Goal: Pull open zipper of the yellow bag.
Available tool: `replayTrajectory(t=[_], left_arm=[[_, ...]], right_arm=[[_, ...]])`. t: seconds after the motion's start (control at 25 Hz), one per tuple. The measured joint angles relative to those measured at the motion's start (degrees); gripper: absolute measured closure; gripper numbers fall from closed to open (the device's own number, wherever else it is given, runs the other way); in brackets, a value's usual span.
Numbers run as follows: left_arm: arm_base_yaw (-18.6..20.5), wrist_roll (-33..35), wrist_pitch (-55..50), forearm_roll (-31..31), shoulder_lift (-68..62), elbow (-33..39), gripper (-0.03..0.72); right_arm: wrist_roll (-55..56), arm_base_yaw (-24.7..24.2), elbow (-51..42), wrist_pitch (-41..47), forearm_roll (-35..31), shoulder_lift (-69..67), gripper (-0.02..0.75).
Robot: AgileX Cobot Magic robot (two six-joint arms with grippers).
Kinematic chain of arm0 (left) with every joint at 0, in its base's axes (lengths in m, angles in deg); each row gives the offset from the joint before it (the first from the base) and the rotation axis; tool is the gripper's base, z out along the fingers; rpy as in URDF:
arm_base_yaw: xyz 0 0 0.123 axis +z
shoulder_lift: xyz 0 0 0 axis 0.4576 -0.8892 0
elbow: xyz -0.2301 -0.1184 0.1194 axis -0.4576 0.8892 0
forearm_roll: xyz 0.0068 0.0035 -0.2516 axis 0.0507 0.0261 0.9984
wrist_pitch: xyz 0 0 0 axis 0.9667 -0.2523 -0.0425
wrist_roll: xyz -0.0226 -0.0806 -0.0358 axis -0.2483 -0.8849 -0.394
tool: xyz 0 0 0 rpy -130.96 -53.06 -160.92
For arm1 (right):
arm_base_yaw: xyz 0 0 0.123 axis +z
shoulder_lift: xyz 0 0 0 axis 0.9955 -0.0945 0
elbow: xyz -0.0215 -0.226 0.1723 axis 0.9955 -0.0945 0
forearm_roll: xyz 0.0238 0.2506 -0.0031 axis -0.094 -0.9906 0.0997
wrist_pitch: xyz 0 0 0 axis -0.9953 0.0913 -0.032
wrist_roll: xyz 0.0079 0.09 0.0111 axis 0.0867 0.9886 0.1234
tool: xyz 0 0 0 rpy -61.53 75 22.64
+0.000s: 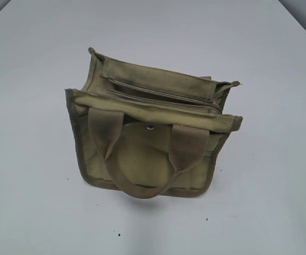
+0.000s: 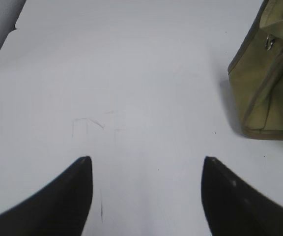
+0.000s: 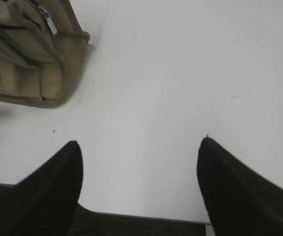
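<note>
Both grippers hang spread and empty: the left gripper [image 2: 146,196] has the yellow bag [image 2: 267,83] ahead to its right, the right gripper [image 3: 139,189] has it ahead-left. The small zipper [image 3: 47,19] pull could slip, or the unbraced bag could drag.

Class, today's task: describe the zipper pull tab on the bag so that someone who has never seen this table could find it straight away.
Start at the khaki bag standing alone on the white table. Along its top runs the zipper. In the right wrist view, the small pull tab lies at the end of that line; it is shiny silver and elongated, unlike the round snap button on the front between the handles.
</note>
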Motion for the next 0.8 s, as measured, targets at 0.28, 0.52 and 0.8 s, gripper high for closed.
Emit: replayTrajectory(t=[0.28,0.52,0.8], left_arm=[[0.0,0.0,0.0,0.1,0.0,0.0,0.16],[0.0,0.0,0.0,0.1,0.0,0.0,0.16],[0.0,0.0,0.0,0.1,0.0,0.0,0.16]], right_arm=[[-0.1,0.0,0.0,0.0,-3.2,3.5,0.177],[-0.1,0.0,0.0,-0.6,-4.1,3.5,0.177],[-0.1,0.0,0.0,-0.8,-4.2,3.5,0.177]])
